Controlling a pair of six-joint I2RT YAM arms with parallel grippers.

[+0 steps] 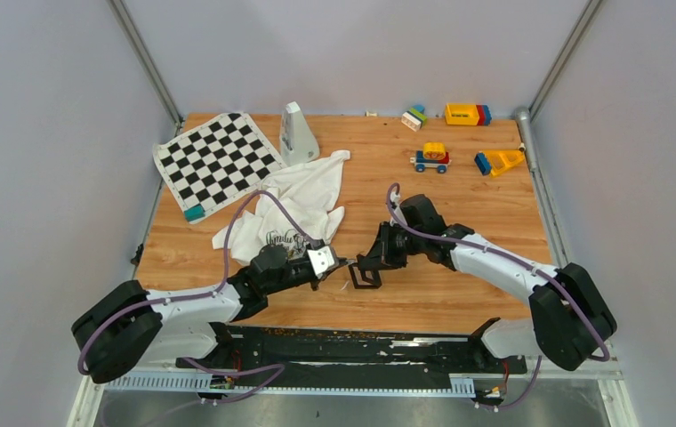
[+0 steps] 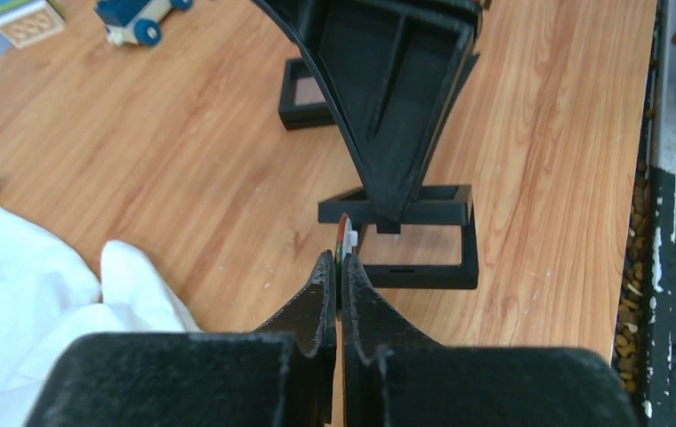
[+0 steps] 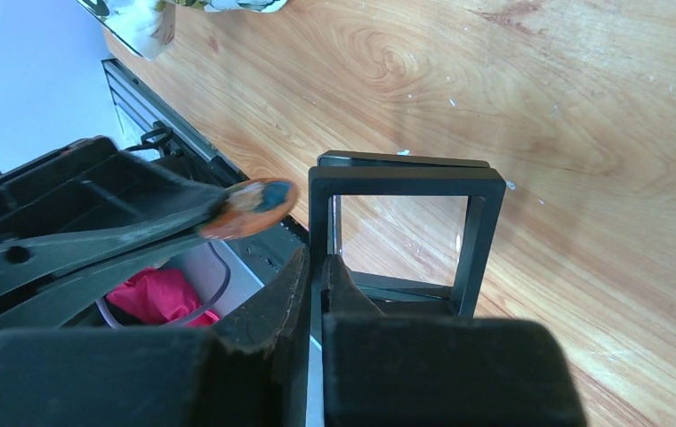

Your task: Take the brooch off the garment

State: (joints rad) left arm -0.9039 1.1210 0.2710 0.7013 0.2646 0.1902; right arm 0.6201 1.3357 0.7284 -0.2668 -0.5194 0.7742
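Observation:
My left gripper (image 1: 342, 263) is shut on a small round brooch (image 2: 344, 237), seen edge-on between the fingertips. In the right wrist view the brooch (image 3: 254, 201) shows as an orange and dark disc at the tip of the left fingers. My right gripper (image 1: 372, 263) is shut on one side of the raised lid (image 3: 406, 182) of a black frame box (image 1: 366, 277). The box base (image 2: 423, 271) is held up off the table just beyond the brooch. The white garment (image 1: 294, 206) lies behind the left arm, and its edge (image 2: 23, 276) shows in the left wrist view.
A checkerboard mat (image 1: 215, 161) and a white metronome-like object (image 1: 296, 133) sit at the back left. Toy blocks (image 1: 465, 113) and a toy car (image 1: 430, 158) lie at the back right. A second black frame (image 2: 303, 100) lies behind the right gripper.

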